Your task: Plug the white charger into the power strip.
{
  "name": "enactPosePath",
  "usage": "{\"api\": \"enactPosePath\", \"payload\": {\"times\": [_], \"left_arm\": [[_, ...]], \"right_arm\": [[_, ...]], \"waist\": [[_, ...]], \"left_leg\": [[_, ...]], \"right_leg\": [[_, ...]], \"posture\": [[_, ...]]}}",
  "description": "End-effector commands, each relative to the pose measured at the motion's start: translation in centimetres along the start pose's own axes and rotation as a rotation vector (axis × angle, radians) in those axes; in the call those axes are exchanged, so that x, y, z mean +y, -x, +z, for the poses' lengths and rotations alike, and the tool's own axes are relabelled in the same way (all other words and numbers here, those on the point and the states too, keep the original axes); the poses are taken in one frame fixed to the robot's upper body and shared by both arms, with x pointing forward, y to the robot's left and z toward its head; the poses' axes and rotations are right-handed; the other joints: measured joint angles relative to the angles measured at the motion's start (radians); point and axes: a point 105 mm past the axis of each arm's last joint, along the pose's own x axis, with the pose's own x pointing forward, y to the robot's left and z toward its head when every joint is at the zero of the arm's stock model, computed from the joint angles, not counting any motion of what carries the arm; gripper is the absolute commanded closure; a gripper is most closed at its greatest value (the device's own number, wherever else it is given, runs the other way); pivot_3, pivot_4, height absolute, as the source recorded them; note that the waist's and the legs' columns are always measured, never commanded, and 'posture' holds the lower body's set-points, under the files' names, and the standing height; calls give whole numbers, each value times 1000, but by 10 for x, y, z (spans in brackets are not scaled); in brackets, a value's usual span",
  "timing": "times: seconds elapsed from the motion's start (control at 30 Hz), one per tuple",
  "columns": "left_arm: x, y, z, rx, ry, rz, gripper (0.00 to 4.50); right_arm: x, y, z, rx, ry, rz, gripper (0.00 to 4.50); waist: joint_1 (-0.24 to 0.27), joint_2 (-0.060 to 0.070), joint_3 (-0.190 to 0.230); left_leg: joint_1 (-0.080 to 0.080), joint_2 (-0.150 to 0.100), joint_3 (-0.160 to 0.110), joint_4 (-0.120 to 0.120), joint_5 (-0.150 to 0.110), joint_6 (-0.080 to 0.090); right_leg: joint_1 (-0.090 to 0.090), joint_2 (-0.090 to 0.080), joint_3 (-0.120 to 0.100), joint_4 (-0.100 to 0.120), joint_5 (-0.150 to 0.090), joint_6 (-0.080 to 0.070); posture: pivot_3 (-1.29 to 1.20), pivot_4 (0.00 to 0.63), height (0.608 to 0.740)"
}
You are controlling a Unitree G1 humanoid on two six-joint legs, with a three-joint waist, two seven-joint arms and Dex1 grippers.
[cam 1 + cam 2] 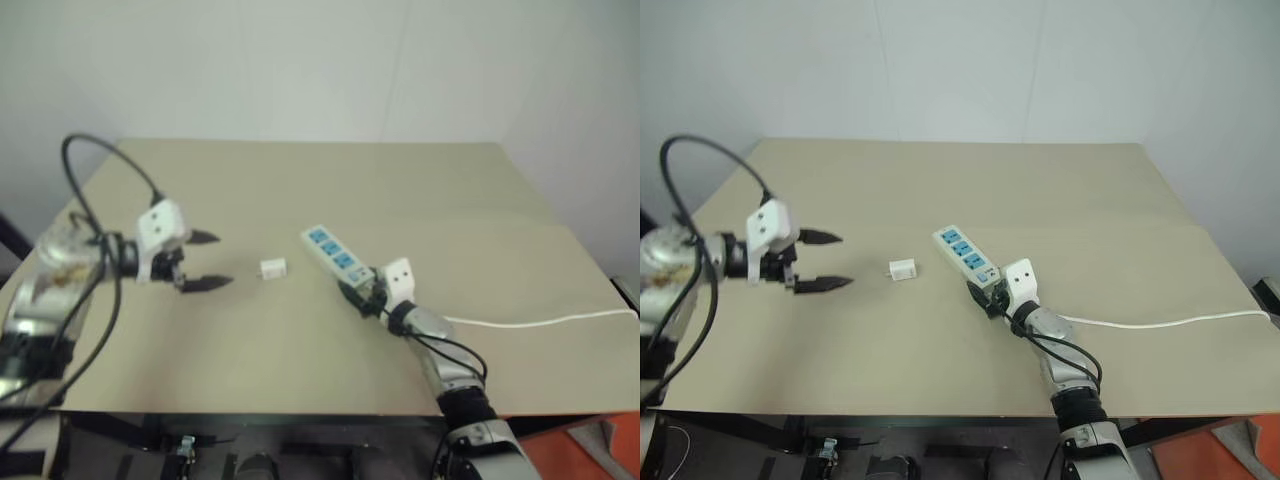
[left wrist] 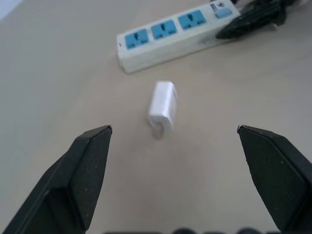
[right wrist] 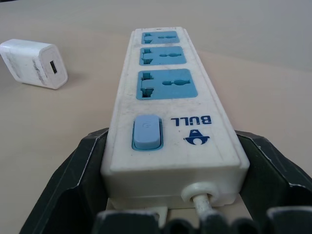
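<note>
Bracing long flat white plastic power strip (image 3: 170, 97) at switch end, right gripper (image 3: 170, 161) clasping. Left gripper (image 2: 173, 141) spread, empty. Next: grasp small white boxy charger (image 2: 162, 104), at strip's nine o'clock.

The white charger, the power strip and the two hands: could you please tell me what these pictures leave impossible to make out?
- White charger: its prongs. The left wrist view blurs them; its body hides them in the right wrist view.
- Power strip: where its cord ends; the head view's edge cuts it off.
- Right hand: plainly clasping the strip.
- Left hand: plainly open, holding nothing.
</note>
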Motion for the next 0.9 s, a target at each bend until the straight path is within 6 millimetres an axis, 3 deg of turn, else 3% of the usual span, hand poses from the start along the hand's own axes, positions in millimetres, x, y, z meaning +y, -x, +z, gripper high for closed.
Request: {"api": "enactPosePath", "payload": {"times": [0.03,0.1,0.23,0.5,0.9], "left_arm": [[11,-10,18,125,-57,-122,0],[19,-14,28,166,-66,-155,0],[29,-42,61,312,-179,-270,0],[26,-85,77,440,-233,-305,0],[9,-115,40,611,-196,-306,0]], "right_arm": [[0,-5,0,8,7,19,1080],[0,-6,0,12,6,27,1080],[0,-8,-10,71,53,43,1080],[6,-8,-15,85,33,55,1080],[7,-7,-15,91,35,46,1080]], "waist": [[-7,0,0],[-9,0,0],[-15,0,0],[-27,0,0],[-24,0,0]], "left_leg": [[0,0,0,0,0,0],[-1,0,0,0,0,0],[-2,-1,0,-1,0,0],[-2,-1,0,-3,0,0],[-3,-3,0,-2,0,0]], "right_leg": [[0,0,1,0,0,0],[-1,1,0,0,0,0],[-1,0,0,-1,0,0],[-2,0,3,-1,-1,1],[-2,-1,3,-1,-1,2]], "posture": [[0,150,740],[0,150,740],[0,150,740],[0,150,740],[0,150,740]]}}
